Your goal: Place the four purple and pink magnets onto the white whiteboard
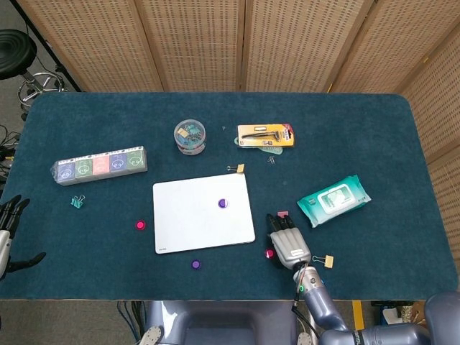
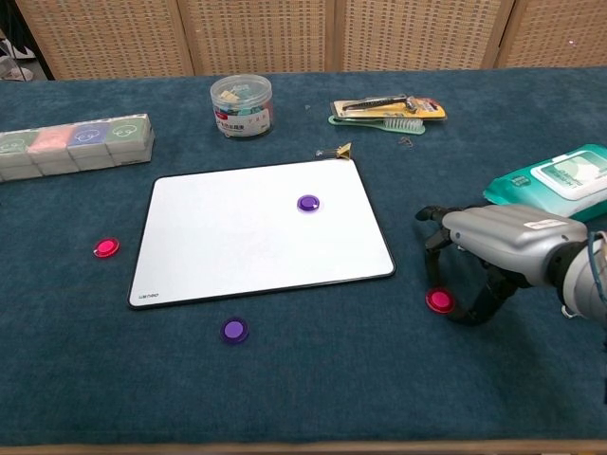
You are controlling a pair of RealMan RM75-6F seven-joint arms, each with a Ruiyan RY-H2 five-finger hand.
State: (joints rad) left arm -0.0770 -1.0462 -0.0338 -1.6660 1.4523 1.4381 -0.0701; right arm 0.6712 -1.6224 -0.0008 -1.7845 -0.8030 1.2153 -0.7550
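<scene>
The white whiteboard (image 1: 194,223) (image 2: 228,246) lies mid-table with one purple magnet (image 1: 223,203) (image 2: 307,203) on it. A second purple magnet (image 1: 195,264) (image 2: 233,330) sits on the cloth just in front of the board. A pink magnet (image 1: 140,225) (image 2: 106,247) lies left of it. Another pink magnet (image 1: 269,253) (image 2: 438,300) lies right of the board, on the table under my right hand (image 1: 288,244) (image 2: 498,242). That hand arches over it with finger and thumb at the magnet's two sides. My left hand (image 1: 7,233) hangs spread over the table's left edge.
A clear jar of clips (image 1: 190,135) (image 2: 241,104) and a razor pack (image 1: 266,134) (image 2: 387,107) stand behind the board. A long box (image 1: 100,165) (image 2: 76,144) lies at the left, wet wipes (image 1: 333,199) (image 2: 555,177) at the right. Small binder clips (image 1: 327,260) lie scattered.
</scene>
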